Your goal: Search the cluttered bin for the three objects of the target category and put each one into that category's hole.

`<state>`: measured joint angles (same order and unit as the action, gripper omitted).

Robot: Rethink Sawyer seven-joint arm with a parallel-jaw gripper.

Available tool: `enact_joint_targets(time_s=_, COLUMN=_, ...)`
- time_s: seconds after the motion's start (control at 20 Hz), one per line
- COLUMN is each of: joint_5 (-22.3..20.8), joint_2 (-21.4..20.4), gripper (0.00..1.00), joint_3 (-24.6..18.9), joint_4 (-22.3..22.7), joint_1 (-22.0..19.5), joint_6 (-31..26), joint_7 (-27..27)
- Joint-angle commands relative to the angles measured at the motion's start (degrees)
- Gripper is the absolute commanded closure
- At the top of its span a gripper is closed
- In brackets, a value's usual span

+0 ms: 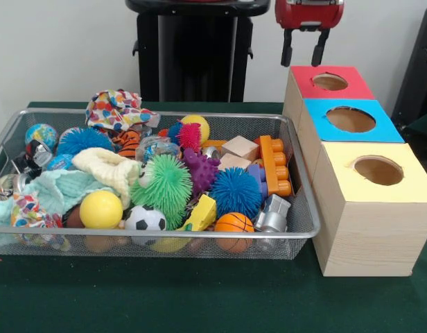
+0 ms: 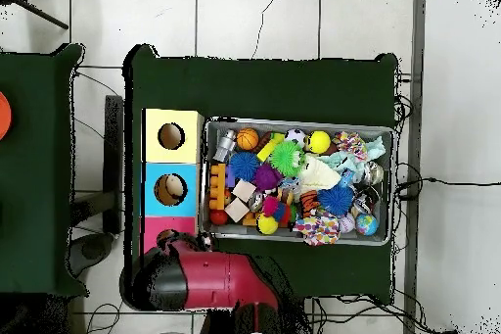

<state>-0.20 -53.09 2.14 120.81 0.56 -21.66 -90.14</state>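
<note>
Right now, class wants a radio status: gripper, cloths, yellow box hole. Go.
Gripper open, empty, above red box. Printed cloth on bin rim. Yellow hole clear.

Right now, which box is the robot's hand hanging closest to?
The red-topped box, farthest back in the front view. The hand hangs just above it; the blue-topped box and yellow-topped box sit nearer the camera.

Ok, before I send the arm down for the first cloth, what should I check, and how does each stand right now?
1. Gripper empty: ok, fingers apart, nothing between them.
2. Gripper clear of the bin: ok, it hangs above the red box.
3. Cloth reachable: ok, printed cloth lies on top at the far rim.
4. Yellow box hole unblocked: ok.
5. All three cloths located: cannot tell, clutter hides much.
</note>
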Motion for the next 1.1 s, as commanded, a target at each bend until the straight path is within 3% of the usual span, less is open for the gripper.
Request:
enact_joint_targets(time_s=0.05, joint_5=-1.57, joint_2=2.52, gripper=0.00, joint_3=1.66, joint_4=-6.56, joint_1=-2.72, joint_6=-2.82, joint_7=-7.22)
enact_joint_targets(time_s=0.5, joint_5=-4.22, joint_2=2.64, gripper=0.00, joint_3=2.04, joint_4=-10.64, joint_1=-4.38, joint_6=-5.64, joint_7=-3.03)
enact_joint_targets(time_s=1.1, joint_5=-8.19, joint_2=6.08, gripper=0.00, joint_3=-1.41, joint_4=-14.53, joint_1=-10.93, joint_6=-5.70, joint_7=1.86)
